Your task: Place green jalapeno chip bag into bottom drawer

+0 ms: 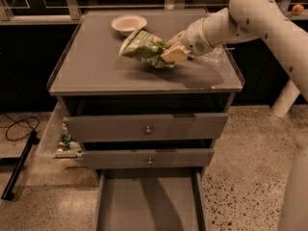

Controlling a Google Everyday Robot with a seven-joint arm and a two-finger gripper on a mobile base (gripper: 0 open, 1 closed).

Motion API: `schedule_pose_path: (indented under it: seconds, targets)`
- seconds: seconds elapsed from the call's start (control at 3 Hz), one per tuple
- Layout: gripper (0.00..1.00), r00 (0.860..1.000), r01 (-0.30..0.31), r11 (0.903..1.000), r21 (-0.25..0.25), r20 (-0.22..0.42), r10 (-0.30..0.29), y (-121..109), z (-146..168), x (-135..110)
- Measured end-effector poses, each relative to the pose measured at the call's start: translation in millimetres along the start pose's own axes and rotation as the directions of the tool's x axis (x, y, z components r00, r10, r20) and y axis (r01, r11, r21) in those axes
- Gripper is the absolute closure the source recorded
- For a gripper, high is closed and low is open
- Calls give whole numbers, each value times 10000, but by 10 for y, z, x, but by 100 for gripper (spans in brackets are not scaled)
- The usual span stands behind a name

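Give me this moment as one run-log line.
stage: carry | hand: shut on green jalapeno chip bag, held above cabinet top | bottom drawer: open, bag not in it

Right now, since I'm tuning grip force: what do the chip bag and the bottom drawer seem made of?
Green jalapeno chip bag: thin foil-like film, slightly glossy, judging by its crinkles. Bottom drawer: matte grey, probably painted metal or laminate. The gripper holds the bag's end above the cabinet top.
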State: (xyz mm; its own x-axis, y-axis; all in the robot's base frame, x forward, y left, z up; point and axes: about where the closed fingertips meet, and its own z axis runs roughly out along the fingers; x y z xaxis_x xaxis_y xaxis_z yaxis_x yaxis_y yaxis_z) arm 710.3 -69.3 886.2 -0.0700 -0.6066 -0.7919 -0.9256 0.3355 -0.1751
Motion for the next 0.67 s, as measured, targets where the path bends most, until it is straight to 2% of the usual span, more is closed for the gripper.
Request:
schedule_pose_path:
  seconds: [0.33, 0.67]
  targets:
    - [100, 9989, 299, 9995, 132, 350, -304, 249, -336, -40]
    - [100, 9983, 576, 9980, 242, 27, -577, 634, -700, 101]
